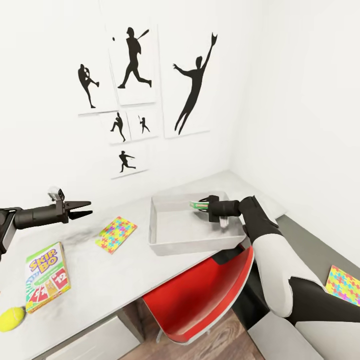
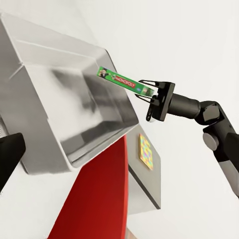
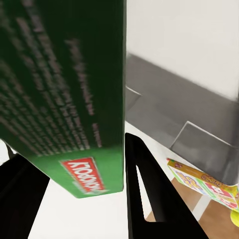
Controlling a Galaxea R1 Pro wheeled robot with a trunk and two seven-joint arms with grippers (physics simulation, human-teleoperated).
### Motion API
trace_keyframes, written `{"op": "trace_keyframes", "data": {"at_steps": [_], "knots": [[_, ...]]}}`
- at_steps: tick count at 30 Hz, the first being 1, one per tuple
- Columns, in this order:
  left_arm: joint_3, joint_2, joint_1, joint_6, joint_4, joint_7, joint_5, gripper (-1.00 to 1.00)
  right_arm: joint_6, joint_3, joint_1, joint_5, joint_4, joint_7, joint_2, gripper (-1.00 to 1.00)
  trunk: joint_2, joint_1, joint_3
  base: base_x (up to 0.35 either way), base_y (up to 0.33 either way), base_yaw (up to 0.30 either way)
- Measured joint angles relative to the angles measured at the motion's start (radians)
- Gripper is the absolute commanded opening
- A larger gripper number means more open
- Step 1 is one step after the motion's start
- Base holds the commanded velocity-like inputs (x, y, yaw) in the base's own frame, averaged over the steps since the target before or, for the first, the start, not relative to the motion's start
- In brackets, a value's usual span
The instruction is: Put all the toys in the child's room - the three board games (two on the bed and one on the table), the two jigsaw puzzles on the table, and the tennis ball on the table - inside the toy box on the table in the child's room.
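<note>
My right gripper [image 1: 202, 206] is shut on a small green-edged board game [image 1: 196, 204], held on edge over the light grey toy box [image 1: 195, 244] on the table [image 1: 125, 272]. The left wrist view shows that game [image 2: 123, 81] pinched in the right gripper [image 2: 145, 92] above the box's far rim [image 2: 115, 107]. My left gripper [image 1: 82, 209] hovers open over the table's left part. One jigsaw puzzle [image 1: 116, 234] lies left of the box. The SKIP BO game [image 1: 47, 276] and the tennis ball [image 1: 11, 319] lie near the table's front left.
A red chair [image 1: 210, 295] is tucked under the table in front of the toy box. Another jigsaw puzzle [image 1: 344, 285] lies on the lower dark grey unit [image 1: 305, 245] at the right. Walls close the corner behind and to the right.
</note>
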Motion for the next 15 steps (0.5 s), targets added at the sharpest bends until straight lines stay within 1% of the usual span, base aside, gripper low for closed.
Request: {"op": "trace_keyframes", "data": {"at_steps": [5,15], "knots": [[0.000,0.000,0.000,0.000,0.000,0.000,0.000,1.00,0.000,0.000,0.000,0.000,0.000,0.001,0.000,-1.00,0.000,0.000,0.000,0.048,0.010,0.000],[0.002,0.000,0.000,0.000,0.000,0.000,0.000,1.00,0.000,0.000,0.000,0.000,0.000,0.001,0.000,-1.00,0.000,0.000,0.000,0.007,0.001,0.000]]}}
